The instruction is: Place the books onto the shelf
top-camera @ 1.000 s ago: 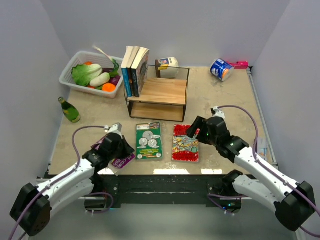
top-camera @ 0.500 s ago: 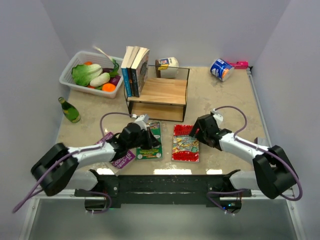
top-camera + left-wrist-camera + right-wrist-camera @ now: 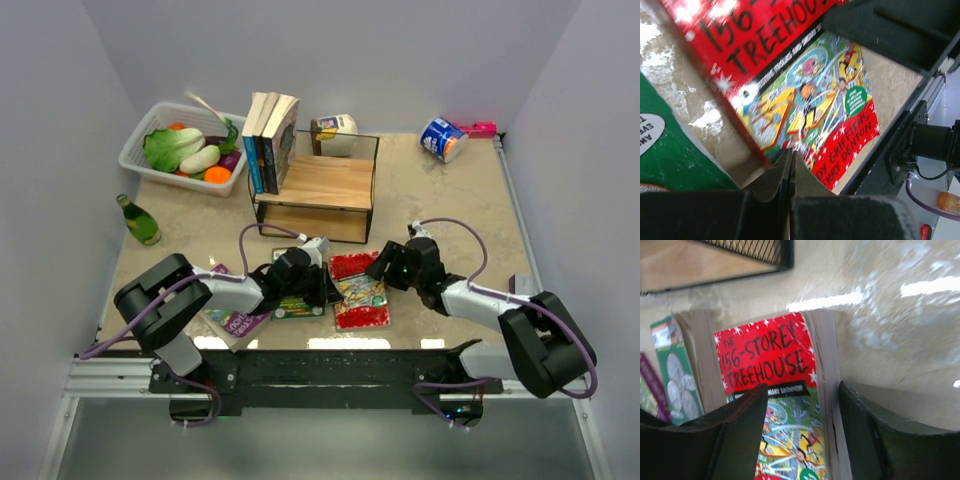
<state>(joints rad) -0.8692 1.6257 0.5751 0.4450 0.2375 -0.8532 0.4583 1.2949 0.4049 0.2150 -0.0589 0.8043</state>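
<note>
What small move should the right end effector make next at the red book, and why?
Probably close the right end effector on the red book: its fingers stand open astride the book's page edge, one over the cover, one outside it, with the shut left end effector at its other edge.

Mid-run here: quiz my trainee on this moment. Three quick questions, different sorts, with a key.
1. True or false: the left gripper is shut.
2. Which book lies between the open jaws of the right gripper: A green, B red, C purple?
3. How many books stand upright on the shelf?
Key: 1 true. 2 B, the red book. 3 three.
</note>
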